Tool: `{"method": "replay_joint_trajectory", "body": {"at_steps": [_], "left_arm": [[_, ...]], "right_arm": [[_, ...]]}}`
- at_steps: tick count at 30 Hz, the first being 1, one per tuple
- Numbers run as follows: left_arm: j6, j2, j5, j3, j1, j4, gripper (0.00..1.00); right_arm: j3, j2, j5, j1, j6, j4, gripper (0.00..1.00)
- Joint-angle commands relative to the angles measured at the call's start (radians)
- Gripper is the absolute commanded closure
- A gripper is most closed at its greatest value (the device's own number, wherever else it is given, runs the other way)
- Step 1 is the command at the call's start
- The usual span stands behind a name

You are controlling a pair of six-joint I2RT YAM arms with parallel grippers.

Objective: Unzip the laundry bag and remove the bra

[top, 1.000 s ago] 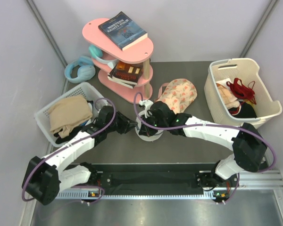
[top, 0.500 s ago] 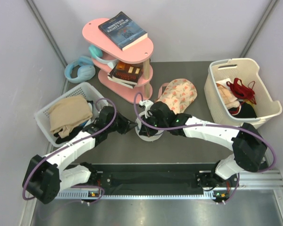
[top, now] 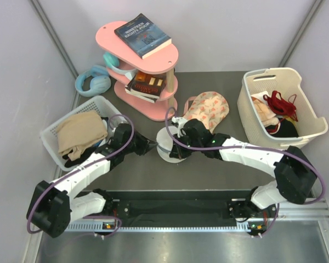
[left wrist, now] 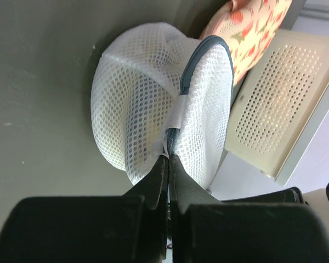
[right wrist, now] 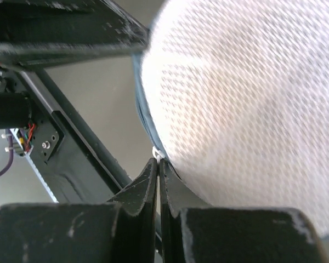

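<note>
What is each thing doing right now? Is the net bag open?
laundry bag: pinched at its rim by both grippers, no opening shows.
left gripper: shut on the bag's rim.
right gripper: shut on the bag's rim.
book: closed, lying on the pink shelf.
cream basket: holding clothes.

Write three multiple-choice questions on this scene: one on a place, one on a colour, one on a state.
1. Where is the laundry bag?
A. in a basket
B. on the table, between the left gripper and the right gripper
C. on a book

2. What colour are the headphones?
A. red
B. light blue
C. black

3. How do the left gripper's jaws stand?
A. wide open
B. shut on nothing
C. shut on the laundry bag's seam

Answers:
1 B: the top view shows it there.
2 B: both cups are pale blue.
3 C: the left wrist view shows them pinching the mesh.
</note>
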Motion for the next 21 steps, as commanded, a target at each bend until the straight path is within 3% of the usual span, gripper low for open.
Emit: {"method": "replay_joint_trajectory", "body": {"at_steps": [1, 16, 17, 18, 21], "left_arm": [[0.023, -0.025, -0.057, -0.001, 0.039, 0.036, 1.00], [0.171, 0.117, 0.016, 0.141, 0.074, 0.021, 1.00], [0.184, 0.128, 0.022, 0.158, 0.074, 0.008, 0.97], [0.196, 0.136, 0.030, 0.189, 0.073, -0.005, 0.78], [0.219, 0.145, 0.044, 0.212, 0.073, -0.045, 0.54]], "right_arm": [[-0.037, -0.078, 0.015, -0.046, 0.011, -0.026, 1.00], [-0.051, -0.094, -0.013, -0.096, 0.001, -0.008, 1.00], [-0.044, -0.089, -0.017, -0.096, -0.003, -0.008, 1.00], [-0.035, -0.086, -0.026, -0.095, -0.002, -0.008, 1.00], [-0.012, -0.068, -0.039, -0.084, -0.003, -0.011, 1.00]]}}
